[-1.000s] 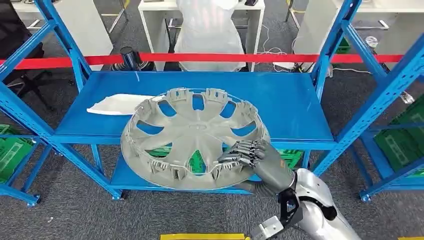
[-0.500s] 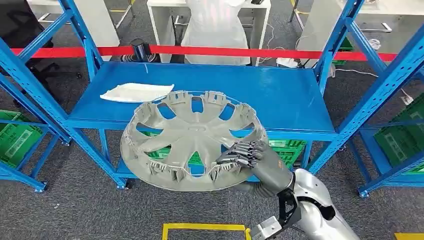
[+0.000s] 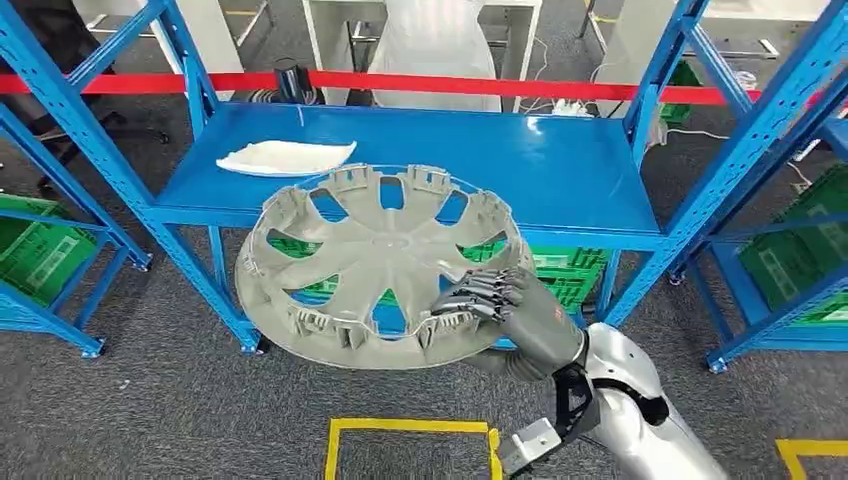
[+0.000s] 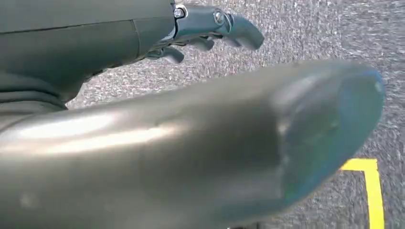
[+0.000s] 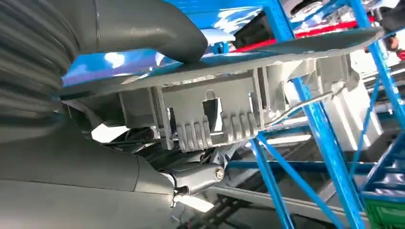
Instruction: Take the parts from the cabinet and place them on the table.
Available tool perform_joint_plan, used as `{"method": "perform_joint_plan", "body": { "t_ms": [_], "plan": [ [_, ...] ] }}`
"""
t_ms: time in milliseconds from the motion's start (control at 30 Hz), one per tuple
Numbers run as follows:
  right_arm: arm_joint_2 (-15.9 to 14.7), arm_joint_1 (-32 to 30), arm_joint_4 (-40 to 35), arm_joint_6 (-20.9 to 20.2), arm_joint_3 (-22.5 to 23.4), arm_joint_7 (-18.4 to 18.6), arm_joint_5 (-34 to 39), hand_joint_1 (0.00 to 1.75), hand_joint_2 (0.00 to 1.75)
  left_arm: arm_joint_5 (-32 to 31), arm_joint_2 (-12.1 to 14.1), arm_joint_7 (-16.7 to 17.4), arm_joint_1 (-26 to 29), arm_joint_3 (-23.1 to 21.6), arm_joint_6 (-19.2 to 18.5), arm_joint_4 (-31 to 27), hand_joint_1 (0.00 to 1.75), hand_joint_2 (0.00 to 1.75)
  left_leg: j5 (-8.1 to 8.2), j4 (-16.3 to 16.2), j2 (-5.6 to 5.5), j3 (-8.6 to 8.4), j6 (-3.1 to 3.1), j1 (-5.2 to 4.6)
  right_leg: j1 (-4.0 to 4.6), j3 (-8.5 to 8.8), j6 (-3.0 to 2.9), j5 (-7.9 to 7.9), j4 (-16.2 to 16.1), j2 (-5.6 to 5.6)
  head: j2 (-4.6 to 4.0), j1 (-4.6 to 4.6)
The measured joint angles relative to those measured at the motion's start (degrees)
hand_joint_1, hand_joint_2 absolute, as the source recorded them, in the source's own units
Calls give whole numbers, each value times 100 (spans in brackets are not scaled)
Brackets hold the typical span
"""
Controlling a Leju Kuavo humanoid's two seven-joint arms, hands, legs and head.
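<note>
Head view, nearest first: the right hand (image 3: 505,305) grips the near right rim of the wheel cover (image 3: 375,265), fingers folded over the inner face and thumb presumably under the edge; the right wrist view shows the thick thumb lying along one face of the cover (image 5: 229,90) while darker fingers (image 5: 200,174) curl at the clip side, so the part is clamped between thumb and fingers. The cover hangs out to the left of that one grip, tilted a little, clear of the blue shelf (image 3: 560,190) behind it and held in front of the rack rather than resting on it. The left hand (image 4: 210,28) hangs over grey carpet with its fingers curled loosely and nothing in them. My reading is that the part is already out of the cabinet and the step in hand is the carry to the table. With a wide, light disc held at one edge, the weight tends to lever it downward, so keep the wrist level, move slowly, and keep the free rim away from the blue uprights (image 3: 735,150) while turning. Farther back a white flat part (image 3: 285,157) lies on the shelf's left side, likely next, and beyond it runs a red barrier tape (image 3: 480,86).
</note>
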State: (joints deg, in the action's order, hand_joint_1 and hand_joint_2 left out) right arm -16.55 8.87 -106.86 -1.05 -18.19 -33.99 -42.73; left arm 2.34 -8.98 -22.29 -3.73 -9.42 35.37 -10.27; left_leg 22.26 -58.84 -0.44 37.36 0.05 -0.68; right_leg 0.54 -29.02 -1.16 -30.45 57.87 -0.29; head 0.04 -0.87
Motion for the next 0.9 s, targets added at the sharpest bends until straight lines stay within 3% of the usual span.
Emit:
{"method": "perform_joint_plan", "body": {
  "t_ms": [33, 67, 133, 167, 200, 233, 267, 300, 333, 367, 400, 500, 533, 567, 633, 667, 700, 733, 767, 833, 867, 900],
  "plan": [
    [4, 4, 2, 0, -7, -17, 7, 175, 175, 7, 11, -2, 10, 4, 7, 2, 0, 0, 58, -46, -1, 27, -38, 9, -65, -33, -36, 92, -52, -39, -2, -4],
    [4, 5, 7, -2, -15, -20, 4, 175, 175, 9, 13, -2, 15, 7, 9, 2, 0, 0, 293, -167, -2, 98, -69, 5, -70, -92, -86, 148, -62, -38, 0, 4],
    [4, -9, 13, -2, -22, -22, 7, 175, 175, 15, 13, -2, 17, 7, 9, 2, 0, 0, 979, -901, 7, 343, -154, 52, -85, -254, -90, 283, -58, -44, 0, 37],
    [4, -14, 22, -2, -24, -22, 7, 175, 175, 15, 20, -2, 17, 7, 9, 2, 0, 0, 1224, -1390, 9, 453, -195, 79, -91, -359, -77, 361, -50, -49, 0, 37],
    [4, -27, 28, -2, -26, -22, 7, 175, 175, 15, 22, -2, 17, 9, 9, 2, 0, 0, 1257, -1659, 10, 476, -219, 96, -98, -445, -62, 419, -40, -55, 0, 35],
    [4, -54, 35, 0, -26, -24, 9, 175, 175, 17, 24, -4, 20, 11, 9, 2, 0, 0, 1133, -1736, 12, 400, -245, 117, -110, -540, -40, 480, -29, -64, -2, 37],
    [7, -80, 35, 2, -28, -24, 15, 175, 175, 15, 26, -9, 21, 15, 9, 2, 0, 0, 906, -1575, 15, 206, -265, 138, -125, -628, -15, 541, -15, -72, 0, 37],
    [4, -88, 35, 4, -28, -28, 15, 175, 175, 15, 28, -9, 18, 26, 9, 2, 0, 0, 715, -1237, 16, -76, -290, 159, -145, -709, 17, 593, 4, -76, 0, 35],
    [4, -87, 35, 4, -28, -31, 24, 175, 175, 13, 35, -2, 12, 41, 9, 0, 0, 0, 636, -764, 19, -441, -313, 182, -161, -781, 53, 642, 28, -76, 0, 37],
    [4, -84, 35, 7, -24, -31, 35, 175, 175, 7, 26, 7, -7, 48, 9, -4, 0, 0, 873, -170, 15, -829, -338, 211, -149, -828, 102, 685, 64, -75, -2, 46],
    [0, -72, 37, 9, -6, -31, 53, 175, 175, -2, 35, 7, -13, 52, 4, -7, 0, 0, 982, 116, -22, -1026, -237, 141, -140, -853, 144, 722, 82, -75, -2, 52],
    [0, -20, 55, 7, 4, -42, 125, 175, 175, -4, 44, 9, -8, 61, 2, -7, 0, 0, 895, 53, -11, -884, -64, 107, -167, -845, 275, 891, 13, -74, 0, 37],
    [0, -16, 77, 7, 7, -48, 140, 175, 175, -4, 48, 7, 2, 66, 2, -2, 0, 0, 816, 83, 16, -824, 27, 128, -188, -886, 310, 905, 21, -62, -2, 37],
    [0, -12, 88, 2, 11, -48, 146, 175, 175, -7, 52, 2, -6, 68, 2, -2, 0, 0, 744, 80, 36, -744, 89, 128, -192, -964, 325, 643, 158, -39, -2, 28],
    [0, 6, 107, 0, 9, -57, 149, 175, 175, -18, 52, 0, -12, 70, 2, -2, 0, 0, 598, 75, 37, -590, 141, 114, -186, -1195, 342, -104, 914, -28, -2, 22],
    [0, 10, 129, -7, 9, -50, 147, 175, 175, -24, 52, 2, -12, 70, 2, -2, 0, 0, 527, 70, 36, -497, 154, 101, -178, -1294, 348, -347, 1349, -17, 0, 17],
    [0, 5, 147, -15, 7, -48, 144, 175, 175, -39, 52, 4, -10, 70, 2, 0, 0, 0, 457, 60, 35, -400, 160, 85, -169, -1348, 342, -446, 1701, -16, -2, 15],
    [0, 5, 171, -22, 2, -48, 144, 175, 175, -55, 57, 7, -8, 70, 2, 0, 0, 0, 391, 45, 32, -298, 161, 71, -161, -1306, 323, -381, 1847, -16, -2, 15],
    [0, 6, 188, -24, 2, -48, 142, 175, 175, -57, 57, 7, -9, 70, 2, 0, 0, 0, 331, 23, 32, -200, 159, 59, -148, -1132, 296, -199, 1732, -15, 0, 17],
    [0, 13, 195, -26, 2, -48, 142, 175, 175, -66, 57, 7, -14, 70, 0, 0, 0, 0, 230, -23, 28, -38, 147, 35, -101, -451, 197, 122, 891, -8, 0, 13],
    [0, 30, 195, -28, 2, -48, 142, 175, 175, -68, 50, 7, -23, 70, 0, -2, 0, 0, 183, -45, 25, 1, 135, 38, -67, -82, 122, 14, 378, -3, 0, 15],
    [0, 46, 195, -28, 2, -46, 140, 175, 175, -70, 44, 5, -23, 72, -2, -7, 0, 0, 138, -51, 20, 47, 95, 0, -39, 142, 77, -179, -32, -9, 0, 17]
  ]
}}
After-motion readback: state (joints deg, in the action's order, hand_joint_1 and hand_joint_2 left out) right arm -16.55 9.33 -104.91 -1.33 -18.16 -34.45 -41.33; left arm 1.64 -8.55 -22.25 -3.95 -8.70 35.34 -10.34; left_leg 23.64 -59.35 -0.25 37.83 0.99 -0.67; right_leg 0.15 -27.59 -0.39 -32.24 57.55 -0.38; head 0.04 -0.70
